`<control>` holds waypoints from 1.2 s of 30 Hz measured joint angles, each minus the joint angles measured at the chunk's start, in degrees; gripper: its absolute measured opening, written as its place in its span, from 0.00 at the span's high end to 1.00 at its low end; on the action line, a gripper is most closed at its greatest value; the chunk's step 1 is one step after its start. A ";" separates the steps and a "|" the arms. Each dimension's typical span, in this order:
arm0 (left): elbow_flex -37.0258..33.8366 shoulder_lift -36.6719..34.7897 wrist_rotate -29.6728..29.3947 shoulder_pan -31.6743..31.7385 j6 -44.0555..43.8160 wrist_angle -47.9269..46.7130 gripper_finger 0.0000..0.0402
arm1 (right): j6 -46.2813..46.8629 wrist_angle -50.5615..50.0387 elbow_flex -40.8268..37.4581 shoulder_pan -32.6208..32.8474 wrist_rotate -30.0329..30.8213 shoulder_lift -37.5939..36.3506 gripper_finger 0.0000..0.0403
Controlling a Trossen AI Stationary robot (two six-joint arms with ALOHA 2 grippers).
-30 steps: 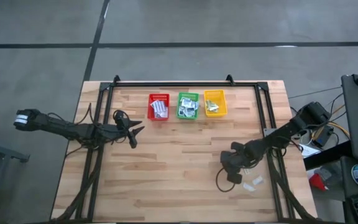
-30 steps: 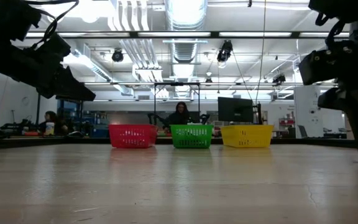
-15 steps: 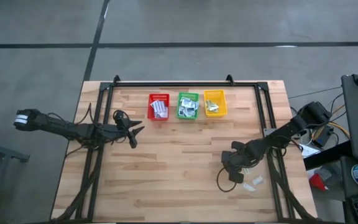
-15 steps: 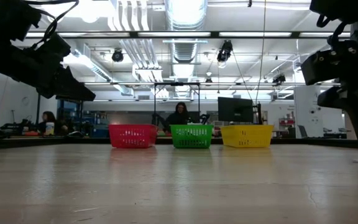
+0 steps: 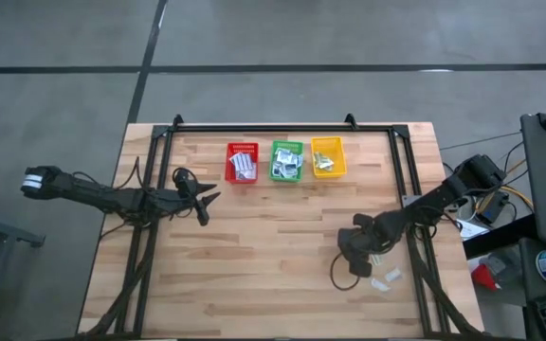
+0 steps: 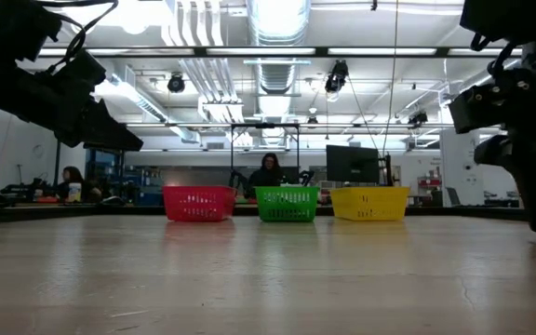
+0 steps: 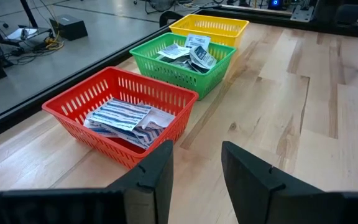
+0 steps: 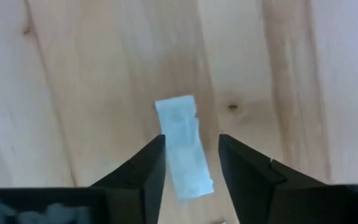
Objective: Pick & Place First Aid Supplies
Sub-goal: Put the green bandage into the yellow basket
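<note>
A pale strip packet lies flat on the wooden table at its right near part. My right gripper points down over it, open, with one finger on either side of the strip and no touch that I can see. In the high view my right gripper hides that strip. My left gripper waits open above the table's left part and faces the baskets. First aid supplies fill the red basket, the green basket and the yellow basket.
Two more white packets lie just near-right of my right gripper. The three baskets stand in a row at the table's far middle. A black frame runs round the table. Bare wood lies between the arms.
</note>
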 joint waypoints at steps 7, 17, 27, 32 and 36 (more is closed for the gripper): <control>0.00 0.00 -0.02 0.00 -0.04 0.02 0.67 | 0.03 0.95 -0.48 -1.43 2.22 1.59 0.60; 0.00 0.00 0.00 0.00 -0.11 0.09 0.67 | 0.44 1.60 -0.28 -1.58 1.88 4.82 0.64; 0.00 0.00 -0.02 0.00 -0.09 -0.07 0.67 | 0.17 -0.73 -0.18 -1.62 1.71 5.44 0.81; 0.00 -0.01 -0.02 0.00 -0.09 -0.08 0.67 | 0.02 -1.31 -0.18 -2.01 1.75 5.46 0.91; -0.02 0.00 -0.02 0.02 -0.06 -0.07 0.67 | -0.66 -1.61 -0.22 -2.63 1.60 5.45 0.97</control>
